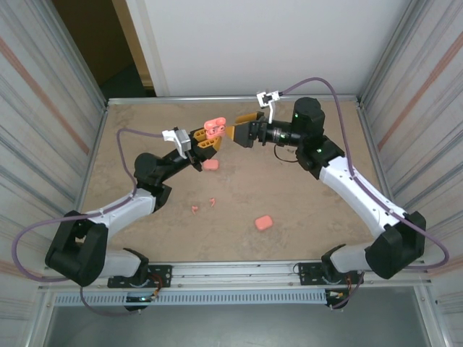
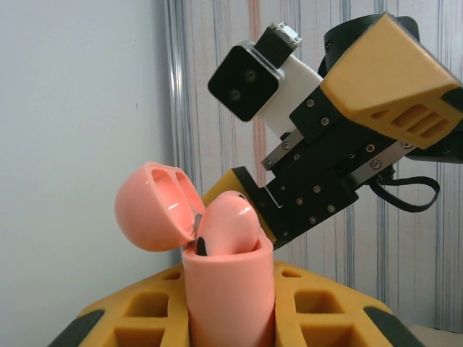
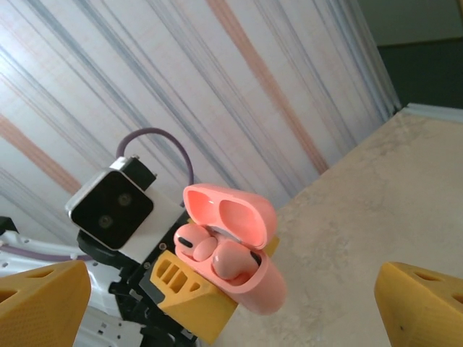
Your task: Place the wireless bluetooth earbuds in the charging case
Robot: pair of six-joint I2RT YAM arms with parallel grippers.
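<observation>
Worktop [image 1: 304, 210] is beige with a stone mottle and a metal rim. You've got striped corrugated side panels [image 1: 43, 87] left and right with faint reddish bands, a plain white back panel [image 1: 260, 43], and a dark opening [image 1: 101, 36] at the back-left corner. Both arm bases sit on a rail [image 1: 239, 271] along the near edge, and a purple cable [image 1: 325, 83] loops off each wrist. Your left gripper [image 1: 208, 140] is raised over the back-middle of the worktop, clamped tight on the lower body of the pink charging case [image 1: 213, 128]. The case stands upright between the yellow fingers [image 2: 137, 311] with its lid [image 2: 155, 206] hinged open. In the right wrist view, two earbuds [image 3: 217, 256] sit in the case with their heads above the rim. The left wrist view shows one rounded bud bulging out of the top. Your right gripper [image 1: 235, 127] is just right of the case, jaws spread wide, holding nothing. I can't tell whether a fingertip touches the case. On the worktop there's a closed case [image 1: 210, 165] just below the left gripper, a second closed case [image 1: 263, 223] further toward you, and loose earbuds [image 1: 195, 208] lying close together between them.
</observation>
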